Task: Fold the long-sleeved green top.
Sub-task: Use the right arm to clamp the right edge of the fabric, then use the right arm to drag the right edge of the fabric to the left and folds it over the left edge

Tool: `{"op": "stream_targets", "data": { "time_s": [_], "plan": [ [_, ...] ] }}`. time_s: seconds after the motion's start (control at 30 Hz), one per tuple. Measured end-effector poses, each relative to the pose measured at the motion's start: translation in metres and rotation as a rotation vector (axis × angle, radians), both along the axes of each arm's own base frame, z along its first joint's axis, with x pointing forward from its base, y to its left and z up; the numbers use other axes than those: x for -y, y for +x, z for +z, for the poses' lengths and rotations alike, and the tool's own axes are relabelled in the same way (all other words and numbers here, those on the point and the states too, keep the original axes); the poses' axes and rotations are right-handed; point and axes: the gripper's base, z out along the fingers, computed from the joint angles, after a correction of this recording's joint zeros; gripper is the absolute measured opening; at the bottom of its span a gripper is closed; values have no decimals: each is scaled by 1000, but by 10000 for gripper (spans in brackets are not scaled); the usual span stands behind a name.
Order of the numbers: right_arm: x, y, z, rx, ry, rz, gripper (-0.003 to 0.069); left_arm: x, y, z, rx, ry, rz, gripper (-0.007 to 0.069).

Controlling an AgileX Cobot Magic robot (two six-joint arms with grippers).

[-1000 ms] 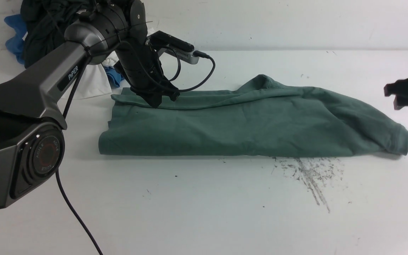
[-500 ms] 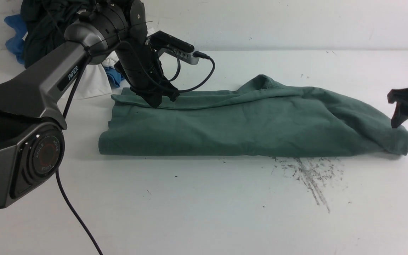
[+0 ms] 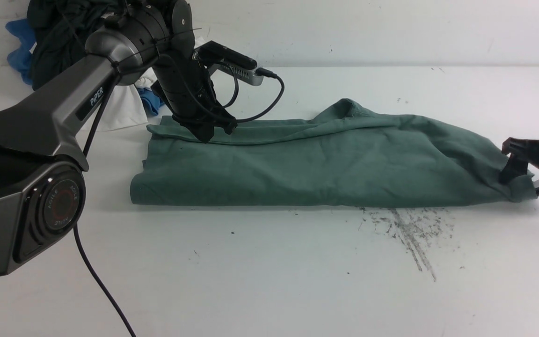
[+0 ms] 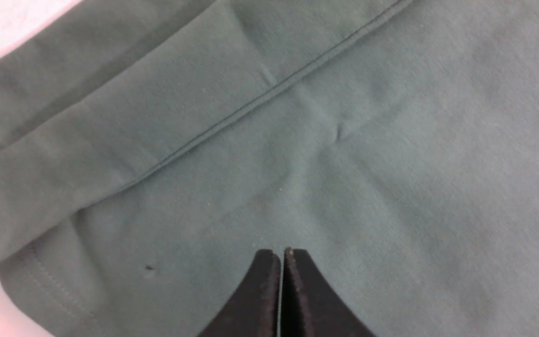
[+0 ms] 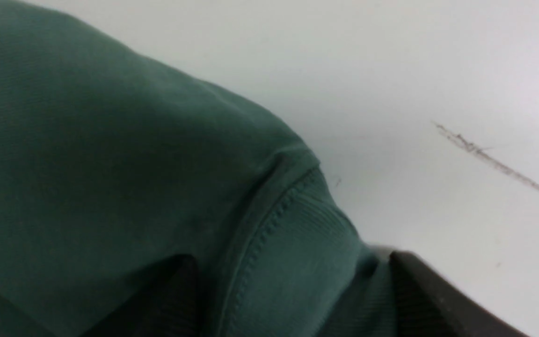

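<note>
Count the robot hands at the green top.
2. The left hand, shut, hovers tip-down above the green top at its left part; the right hand, open, straddles the ribbed end at its right.

The green long-sleeved top (image 3: 325, 159) lies folded lengthwise; right tool (image 3: 522, 183) (jaws spread) straddles its right end.

Front camera, on the robot's own side, looks forward across the tabletop (image 3: 269, 281); both wrist cameras sit close over the green long-sleeved top (image 3: 325, 159), the one stretch all three views share.
</note>
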Motion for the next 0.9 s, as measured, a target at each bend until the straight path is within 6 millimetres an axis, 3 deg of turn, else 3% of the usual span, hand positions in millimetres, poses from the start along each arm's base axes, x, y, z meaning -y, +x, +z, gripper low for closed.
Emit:
{"op": "stream_targets", "data": {
  "time_s": [0.17, 0.3, 0.4, 0.53, 0.63, 0.73, 0.77, 0.83, 0.9],
  "plan": [
    [0, 0, 0, 3, -5, 14, 466, 0, 0, 0, 0, 0, -1, -8],
    [-1, -1, -1, -4, -15, 57, 316, 0, 0, 0, 0, 1, -2, -8],
    [-2, -4, 4, -22, -23, 114, 98, -1, 0, 1, 5, 9, -6, -8],
    [3, -12, 30, -15, -116, 155, 59, -7, 0, 9, 22, 9, 2, -8],
    [18, -29, 91, 50, -325, 108, 59, -23, -3, 39, 80, 1, 28, -8],
    [23, -40, 136, 110, -442, 80, 59, -37, -9, 67, 136, -7, 52, -8],
    [19, -43, 155, 145, -468, 85, 59, -42, -12, 78, 159, -9, 60, -8],
    [11, -44, 170, 180, -475, 100, 59, -45, -14, 87, 175, -11, 66, -8],
    [-24, -41, 197, 269, -452, 184, 59, -50, -20, 103, 209, -15, 75, -8]
  ]
}}
